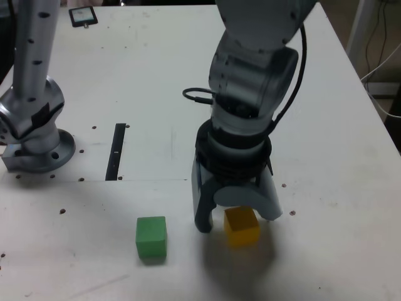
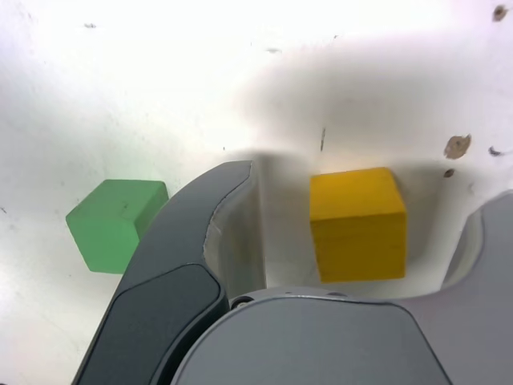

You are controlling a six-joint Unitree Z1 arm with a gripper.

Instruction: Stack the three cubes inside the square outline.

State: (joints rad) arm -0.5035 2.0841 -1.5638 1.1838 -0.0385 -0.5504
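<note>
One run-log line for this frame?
claw: open, straddling yellow cube | green cube: apart on table | red cube: unseen

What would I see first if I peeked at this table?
The big grey robot arm's pincer, reaching down with its jaws open around a yellow cube near the front of the white table. To the exterior view's left of it sits a green cube, all alone.

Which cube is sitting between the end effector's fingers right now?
The yellow cube. It sits on the table between the open fingers of the end effector, with gaps on both sides in the wrist view. The green cube lies outside them, on the exterior view's left.
</note>
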